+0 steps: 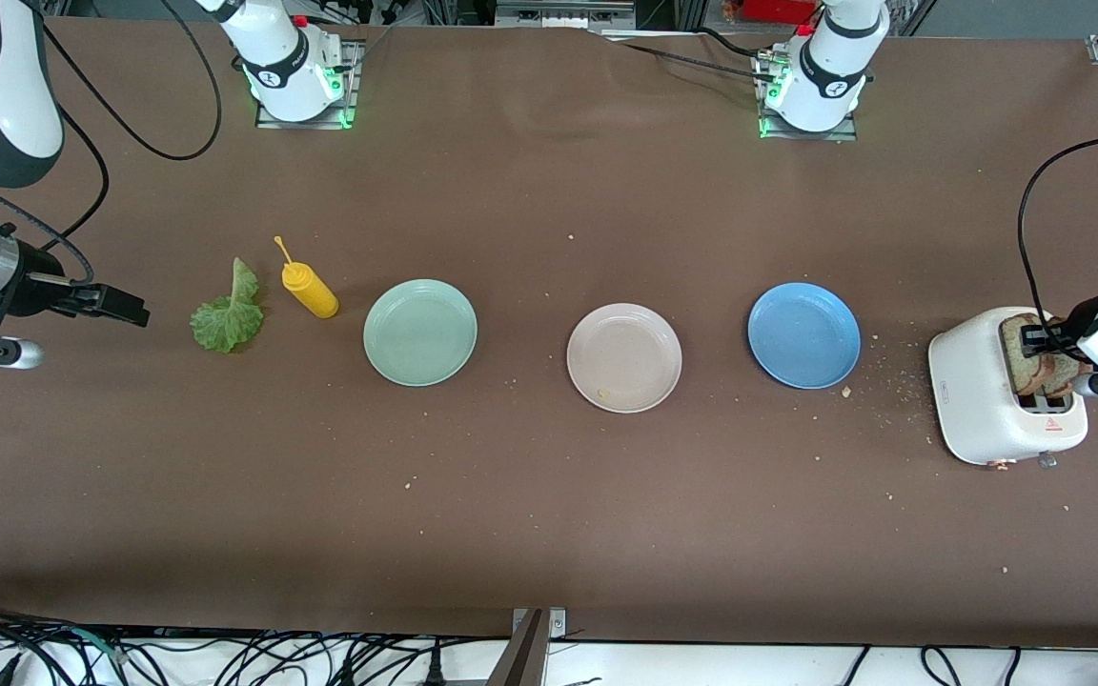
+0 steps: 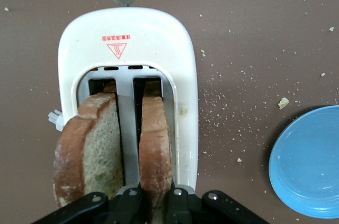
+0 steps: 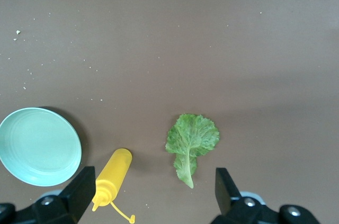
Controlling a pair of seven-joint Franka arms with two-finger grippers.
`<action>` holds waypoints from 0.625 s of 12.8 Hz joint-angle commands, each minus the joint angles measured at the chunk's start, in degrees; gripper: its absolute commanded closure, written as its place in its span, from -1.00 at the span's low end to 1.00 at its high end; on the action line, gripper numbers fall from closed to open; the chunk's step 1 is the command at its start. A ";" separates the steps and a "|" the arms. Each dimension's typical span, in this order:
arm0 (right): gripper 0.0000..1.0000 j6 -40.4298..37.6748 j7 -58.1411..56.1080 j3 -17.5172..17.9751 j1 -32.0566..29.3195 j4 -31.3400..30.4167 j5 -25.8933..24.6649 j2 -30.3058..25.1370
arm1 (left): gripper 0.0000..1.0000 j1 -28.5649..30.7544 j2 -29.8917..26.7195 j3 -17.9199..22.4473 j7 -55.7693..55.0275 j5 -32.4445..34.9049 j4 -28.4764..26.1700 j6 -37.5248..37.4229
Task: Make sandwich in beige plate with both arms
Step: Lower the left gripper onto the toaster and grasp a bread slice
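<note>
Two brown bread slices stand in the slots of a white toaster [image 1: 997, 419] [image 2: 127, 33] at the left arm's end of the table. My left gripper [image 1: 1045, 338] [image 2: 155, 195] is over the toaster, shut on one bread slice [image 2: 155, 139]; the other slice [image 2: 90, 150] stands free in the slot beside it. The beige plate [image 1: 623, 357] sits bare in the middle of the table. A green lettuce leaf [image 1: 225, 316] [image 3: 190, 140] lies at the right arm's end. My right gripper [image 1: 120, 305] [image 3: 153, 192] hangs open over the table beside the leaf, holding nothing.
A yellow squeeze bottle [image 1: 311, 292] [image 3: 112, 175] lies between the lettuce and a mint-green plate [image 1: 419, 332] [image 3: 37, 144]. A blue plate [image 1: 803, 334] [image 2: 312, 163] sits between the beige plate and the toaster. Crumbs are scattered around the toaster.
</note>
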 commanded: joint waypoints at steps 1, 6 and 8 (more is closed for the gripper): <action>-1.00 0.40 0.57 0.16 -0.20 -0.84 0.88 -0.80 | 1.00 0.27 -1.82 -0.71 -0.81 1.59 1.10 -2.44; -1.00 0.40 0.57 0.16 -0.20 -0.75 0.88 -0.80 | 1.00 -0.26 -2.17 -1.59 -0.81 1.67 9.69 -13.84; -1.00 0.31 0.57 0.25 -0.29 -0.84 0.88 -0.80 | 1.00 -1.04 -2.17 -1.68 -0.81 1.67 13.04 -17.98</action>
